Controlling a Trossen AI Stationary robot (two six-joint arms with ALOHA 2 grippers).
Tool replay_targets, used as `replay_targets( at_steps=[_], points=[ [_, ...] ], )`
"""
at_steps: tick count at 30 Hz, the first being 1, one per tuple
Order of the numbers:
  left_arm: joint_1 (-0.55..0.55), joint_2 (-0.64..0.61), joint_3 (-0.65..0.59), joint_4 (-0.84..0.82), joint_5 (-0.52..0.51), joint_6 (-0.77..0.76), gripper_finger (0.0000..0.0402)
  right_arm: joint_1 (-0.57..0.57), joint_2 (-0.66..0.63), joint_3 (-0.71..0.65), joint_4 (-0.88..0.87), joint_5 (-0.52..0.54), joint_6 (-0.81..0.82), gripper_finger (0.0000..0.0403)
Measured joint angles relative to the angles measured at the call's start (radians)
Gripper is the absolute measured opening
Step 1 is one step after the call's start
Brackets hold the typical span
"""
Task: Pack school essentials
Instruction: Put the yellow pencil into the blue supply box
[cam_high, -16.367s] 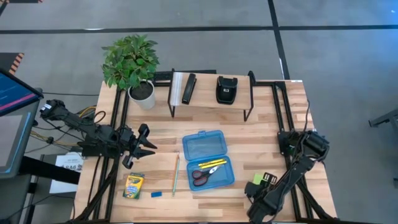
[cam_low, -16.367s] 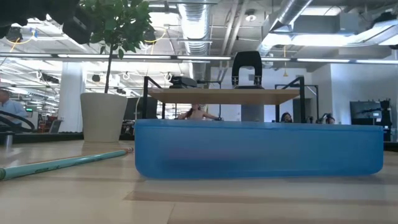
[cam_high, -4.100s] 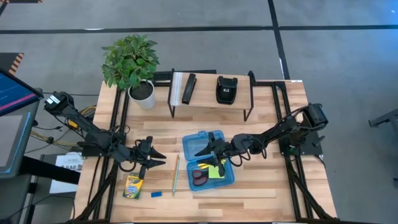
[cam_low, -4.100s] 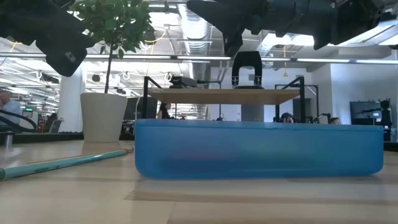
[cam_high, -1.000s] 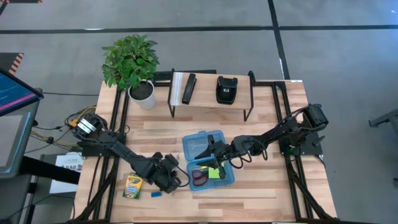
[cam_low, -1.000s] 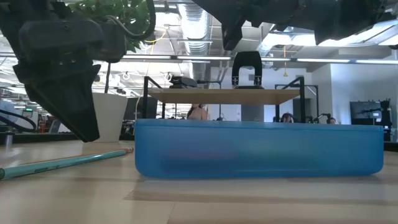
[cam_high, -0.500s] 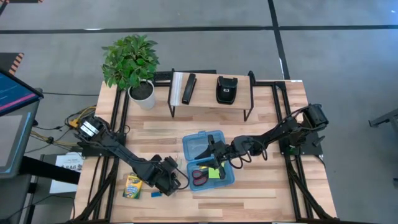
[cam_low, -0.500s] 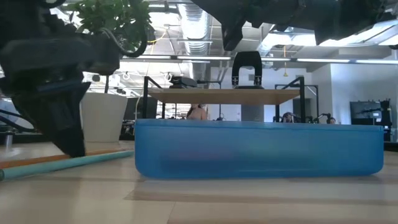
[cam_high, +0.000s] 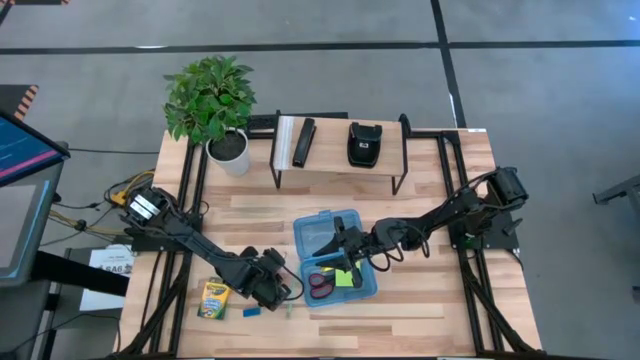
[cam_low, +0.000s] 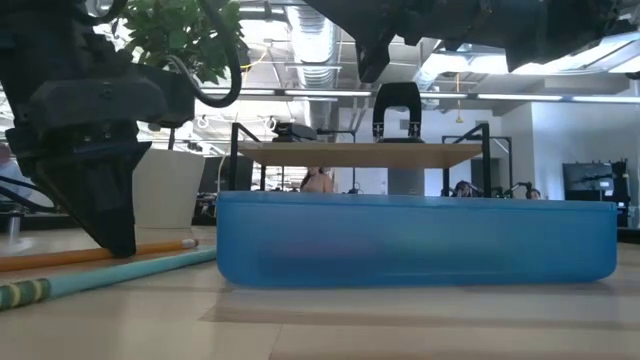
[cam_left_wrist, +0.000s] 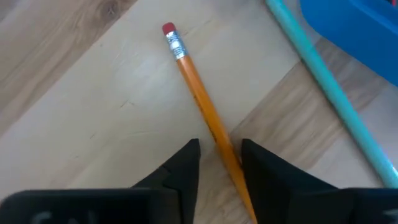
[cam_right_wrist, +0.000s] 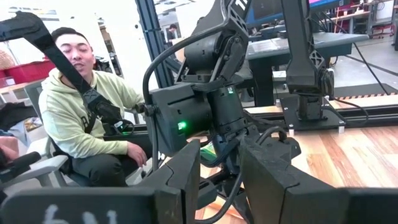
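Counter (cam_high: 420, 215): pale wood planks, carrying all items below.

Blue case (cam_high: 335, 255): lies open at the counter's centre, tray up to receive stationery. Inside show red-handled scissors (cam_high: 322, 287), a lime sticky-note pad (cam_high: 345, 277) and a yellow pencil (cam_high: 338, 263).

Orange pencil (cam_left_wrist: 202, 109): flat on the counter just left of the case, eraser end pointing away from the wrist camera. Not yet packed.

Green pencil (cam_left_wrist: 329, 84): lies beside the orange one, between it and the case wall.

Crayon box (cam_high: 214, 298) and blue eraser (cam_high: 251, 311): near the front left edge, apart from the case, awaiting pickup.

Left gripper (cam_left_wrist: 219, 163): lowered to the counter, jaws narrowly parted and straddling the orange pencil's shaft; whether they grip it, I cannot tell. Judged placement: set for a pinch across the shaft.

Right gripper (cam_high: 338, 241): poised above the case, jaws a little apart, nothing held; probably parked clear of the left arm's work.

Shelf (cam_high: 340, 148), potted plant (cam_high: 212, 105): rear of counter, unused.
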Motion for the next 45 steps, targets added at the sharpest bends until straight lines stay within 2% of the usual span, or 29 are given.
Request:
replay_targets(
  at_steps=[7, 13, 20, 27, 31, 33, 36, 45],
  points=[
    [0.018, 0.001, 0.013, -0.008, 0.015, 0.058, 0.001, 0.0, -0.003, 0.0, 0.001, 0.0, 0.0, 0.0133],
    [0.053, 0.006, 0.067, -0.068, 0.036, 0.139, 0.0003, 0.008, -0.087, 0.0, -0.045, 0.0, -0.007, 0.0134],
    [0.068, 0.009, 0.191, -0.302, -0.019, 0.176, 0.0001, 0.064, -0.232, 0.0, -0.186, 0.009, -0.08, 0.0134],
    [0.061, 0.008, 0.334, -0.505, -0.084, 0.185, 0.0, 0.157, -0.364, 0.0, -0.378, 0.187, -0.163, 0.0134],
    [0.041, 0.007, 0.43, -0.401, -0.114, 0.358, 0.0, 0.2, -0.412, 0.0, -0.47, 0.29, -0.177, 0.0134],
    [0.035, 0.006, 0.459, -0.245, -0.107, 0.5, 0.0, 0.214, -0.43, 0.0, -0.494, 0.33, -0.178, 0.0134],
    [0.058, 0.008, 0.463, -0.041, -0.033, 0.683, 0.0, 0.228, -0.456, 0.0, -0.517, 0.359, -0.184, 0.0134],
    [0.209, 0.141, 0.462, 0.147, 0.186, 0.837, 0.0, 0.25, -0.505, 0.0, -0.554, 0.365, -0.194, 0.0134]
  ],
)
